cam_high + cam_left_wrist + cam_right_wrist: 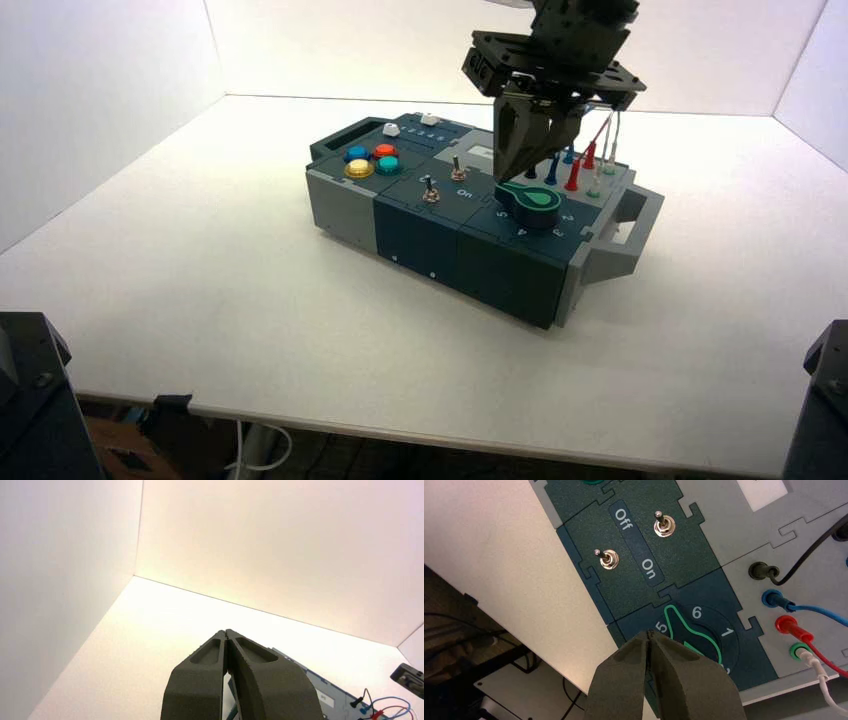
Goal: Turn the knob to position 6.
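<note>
Right gripper (499,180): claw pressed together, tips just beside the knob, contact unclear | green-topped dark knob (532,204): near the near right corner of the box (410,205), pointer between 5 and 6 | left gripper (225,631): idle, claw pressed together, apart from the box.

Bright, diffuse light, with pale glare across the tabletop (250,290) and soft shadow beside the box (400,215).
</note>
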You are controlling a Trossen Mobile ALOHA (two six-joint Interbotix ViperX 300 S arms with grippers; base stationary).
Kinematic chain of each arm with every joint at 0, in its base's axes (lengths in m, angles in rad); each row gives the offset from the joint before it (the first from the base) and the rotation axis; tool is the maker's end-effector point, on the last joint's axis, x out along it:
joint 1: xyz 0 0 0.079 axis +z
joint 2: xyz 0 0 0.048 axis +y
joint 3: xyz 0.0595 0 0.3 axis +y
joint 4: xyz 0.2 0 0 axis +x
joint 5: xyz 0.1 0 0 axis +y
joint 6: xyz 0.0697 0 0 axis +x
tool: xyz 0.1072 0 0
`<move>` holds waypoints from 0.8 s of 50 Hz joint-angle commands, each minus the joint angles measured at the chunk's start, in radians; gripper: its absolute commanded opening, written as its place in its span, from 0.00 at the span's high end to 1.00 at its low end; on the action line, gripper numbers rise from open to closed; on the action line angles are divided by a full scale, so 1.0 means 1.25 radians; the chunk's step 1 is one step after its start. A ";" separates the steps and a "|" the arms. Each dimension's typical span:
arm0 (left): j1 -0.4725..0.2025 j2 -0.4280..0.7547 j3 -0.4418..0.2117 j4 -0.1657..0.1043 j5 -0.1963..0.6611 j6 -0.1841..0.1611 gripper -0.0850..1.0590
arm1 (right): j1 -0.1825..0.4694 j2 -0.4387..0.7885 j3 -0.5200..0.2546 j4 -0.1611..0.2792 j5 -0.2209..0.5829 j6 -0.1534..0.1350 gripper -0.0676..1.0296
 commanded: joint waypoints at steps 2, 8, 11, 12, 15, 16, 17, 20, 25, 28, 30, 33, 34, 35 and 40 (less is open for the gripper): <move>-0.002 0.006 -0.010 -0.001 -0.005 -0.002 0.95 | 0.004 0.001 -0.021 0.004 -0.005 -0.001 0.96; -0.002 0.006 -0.010 -0.001 -0.007 -0.002 0.95 | 0.004 0.015 -0.023 0.004 -0.004 -0.004 0.96; -0.002 0.006 -0.007 -0.001 -0.010 -0.002 0.95 | 0.004 0.022 -0.023 0.004 -0.005 -0.004 0.96; -0.002 0.006 -0.007 -0.001 -0.010 -0.001 0.95 | 0.004 0.025 -0.023 0.004 -0.005 -0.004 0.96; -0.002 0.006 -0.007 -0.001 -0.010 -0.001 0.95 | 0.004 0.028 -0.025 0.004 -0.005 -0.004 0.96; -0.002 0.006 -0.007 -0.001 -0.010 -0.002 0.95 | 0.004 0.031 -0.025 0.004 -0.005 -0.004 0.96; -0.002 0.006 -0.007 -0.001 -0.010 -0.001 0.95 | 0.004 0.032 -0.026 0.004 -0.005 -0.004 0.96; -0.002 0.006 -0.007 -0.001 -0.010 -0.002 0.95 | 0.004 0.034 -0.027 0.004 -0.005 -0.005 0.96; -0.002 0.006 -0.007 -0.001 -0.011 -0.001 0.95 | 0.004 0.037 -0.034 0.004 -0.007 -0.005 0.96; -0.002 0.006 -0.007 -0.001 -0.011 -0.002 0.95 | 0.004 0.037 -0.038 0.004 -0.007 -0.005 0.96; -0.002 0.006 -0.007 -0.001 -0.011 -0.001 0.95 | 0.004 0.038 -0.039 0.002 -0.007 -0.005 0.96; -0.002 0.006 -0.007 -0.001 -0.012 -0.002 0.95 | 0.004 0.038 -0.043 0.002 -0.007 -0.005 0.96; -0.002 0.006 -0.007 -0.001 -0.011 -0.001 0.95 | 0.004 0.039 -0.044 0.002 -0.007 -0.005 0.96; -0.002 0.006 -0.007 0.000 -0.012 -0.002 0.95 | 0.004 0.039 -0.045 0.002 -0.007 -0.005 0.96; -0.002 0.006 -0.007 0.000 -0.012 -0.002 0.95 | 0.004 0.048 -0.050 0.001 -0.007 -0.006 0.96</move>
